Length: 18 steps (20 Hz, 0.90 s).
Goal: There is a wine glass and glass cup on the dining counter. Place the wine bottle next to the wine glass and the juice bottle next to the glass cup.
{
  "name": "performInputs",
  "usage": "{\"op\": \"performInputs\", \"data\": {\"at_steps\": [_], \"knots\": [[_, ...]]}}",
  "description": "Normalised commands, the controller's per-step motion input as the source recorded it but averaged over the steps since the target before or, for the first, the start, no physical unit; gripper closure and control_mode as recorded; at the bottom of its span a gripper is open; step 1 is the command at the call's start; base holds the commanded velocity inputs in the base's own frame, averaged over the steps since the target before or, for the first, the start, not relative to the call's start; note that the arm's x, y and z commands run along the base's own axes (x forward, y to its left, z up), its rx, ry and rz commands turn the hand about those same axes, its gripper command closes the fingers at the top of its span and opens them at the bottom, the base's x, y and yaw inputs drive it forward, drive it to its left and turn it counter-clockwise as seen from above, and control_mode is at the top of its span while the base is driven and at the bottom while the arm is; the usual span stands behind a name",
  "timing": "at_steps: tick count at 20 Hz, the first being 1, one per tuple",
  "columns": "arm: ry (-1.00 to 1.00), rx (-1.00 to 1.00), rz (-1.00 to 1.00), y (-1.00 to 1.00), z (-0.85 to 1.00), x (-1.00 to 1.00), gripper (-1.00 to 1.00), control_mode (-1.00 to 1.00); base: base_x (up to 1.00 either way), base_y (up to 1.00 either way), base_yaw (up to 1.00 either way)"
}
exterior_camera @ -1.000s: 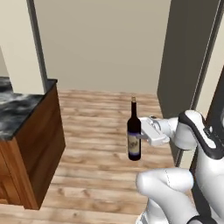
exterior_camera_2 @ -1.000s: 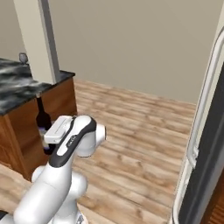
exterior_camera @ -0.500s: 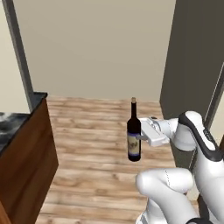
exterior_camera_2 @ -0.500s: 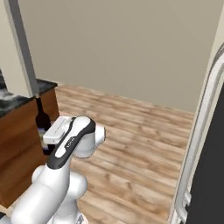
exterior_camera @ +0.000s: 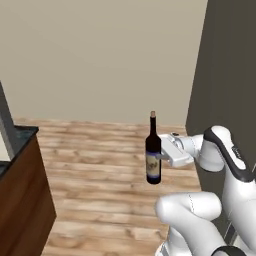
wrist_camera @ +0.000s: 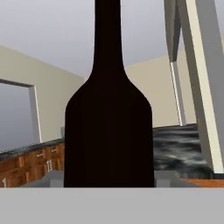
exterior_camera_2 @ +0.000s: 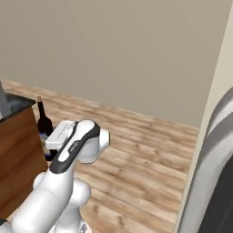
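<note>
At the far left of the left base view stands the long table with the black-and-grey marbled stone top and reddish-brown wooden side. Just its far corner shows there. In the hand view a bit of the same marbled top sits behind the bottle, to the right.

In the middle is the slim, almost black wine bottle with a long thin neck, a tan top and a pale bluish label. There is one bottle. It stands straight up, its long side running up and down, high above the wooden floor. It touches nothing but the robot's hand.

Just to the right of the bottle is the white tool. It is closed on the bottle's body, from the right side. In the right base view the bottle peeks out on the left of the white arm.

The table lies to the left of the tool and the bottle, with open floor between them. So the bottle probably has to travel left, staying upright, to reach the table top. No glass and no yellow bottle can be made out here, so which spot on the table is right cannot be told yet.
</note>
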Motion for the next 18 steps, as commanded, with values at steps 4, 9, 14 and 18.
{"op": "performInputs", "data": {"at_steps": [4, 9, 14, 18], "knots": [[0.00, 0.00, 0.00, 0.00, 0.00, 0.00, 1.00, 1.00, 0.94, 0.00, 0.00], [0.00, 0.00, 0.00, 0.00, 0.00, 0.00, 1.00, 1.00, 0.94, 0.00, 0.00], [0.00, 0.00, 0.00, 0.00, 0.00, 0.00, 1.00, 1.00, 0.94, 0.00, 0.00], [0.00, 0.00, 0.00, 0.00, 0.00, 0.00, 1.00, 1.00, 0.94, 0.01, 0.04]]}}
